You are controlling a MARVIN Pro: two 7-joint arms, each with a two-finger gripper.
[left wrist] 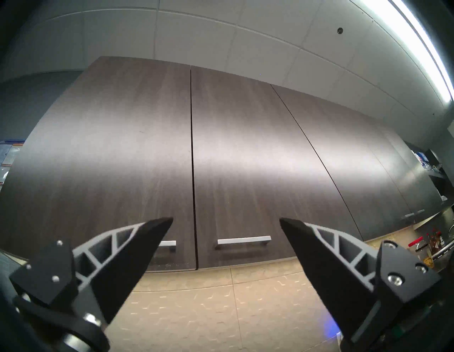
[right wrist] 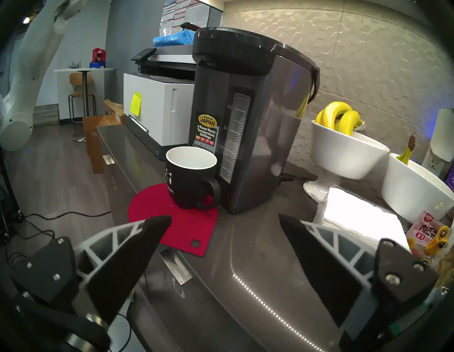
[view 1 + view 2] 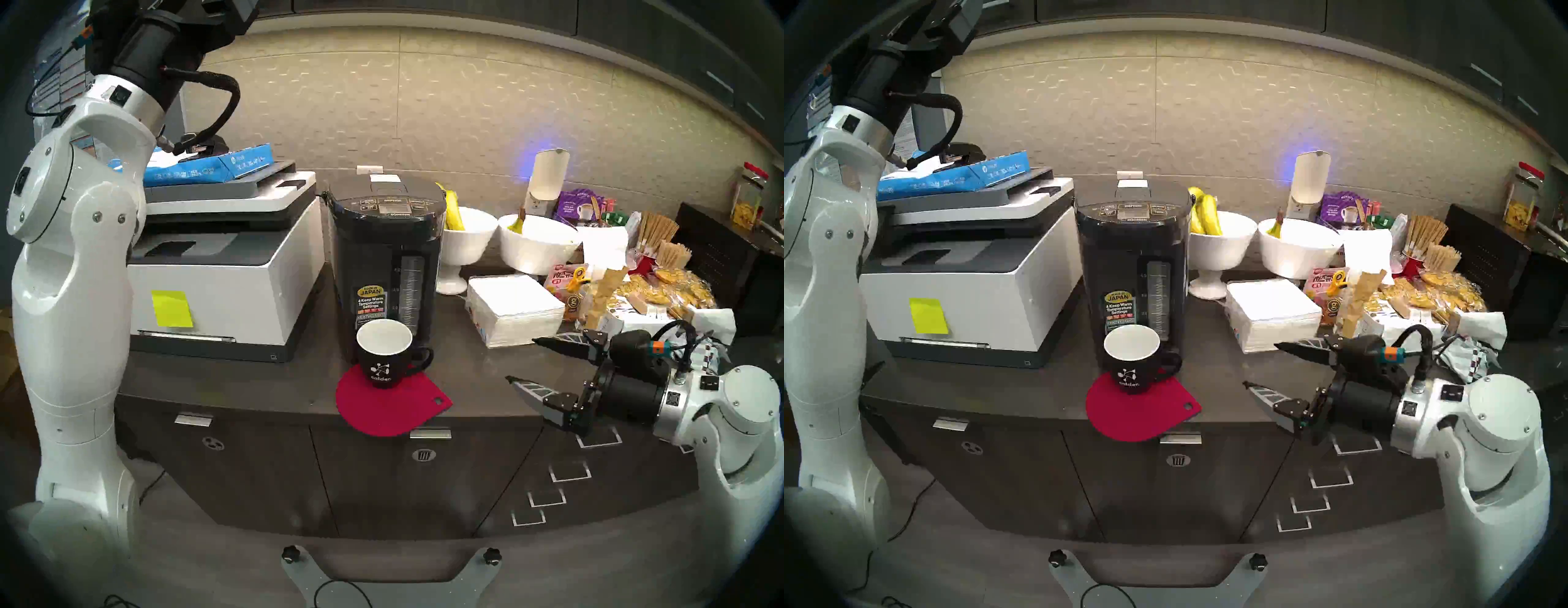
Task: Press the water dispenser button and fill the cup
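Note:
The dark grey water dispenser (image 3: pixel 384 254) (image 3: pixel 1129 271) (image 2: pixel 248 118) stands mid-counter. Its wide DISPENSE button (image 3: pixel 392 199) (image 3: pixel 1133 206) sits on the top panel, with nothing touching it. The black cup (image 3: pixel 383 361) (image 3: pixel 1131 365) (image 2: pixel 186 186) rests upright on a red mat (image 3: pixel 394 409) against the dispenser's front, white inside empty, handle pointing right. My right gripper (image 3: pixel 521 358) (image 3: pixel 1260 365) (image 2: pixel 224 217) hovers open to the right of the cup, pointing at it, holding nothing. My left gripper (image 1: pixel 226 218) is raised high and open, facing upper cabinet doors; its fingers are outside both head views.
A white-and-grey printer (image 3: pixel 225 271) stands left of the dispenser. On the right are white bowls with bananas (image 3: pixel 466 237), a napkin stack (image 3: pixel 513 305) and snack packets (image 3: pixel 662 293). Upper cabinet doors (image 1: pixel 137 159) are close in front of the left gripper.

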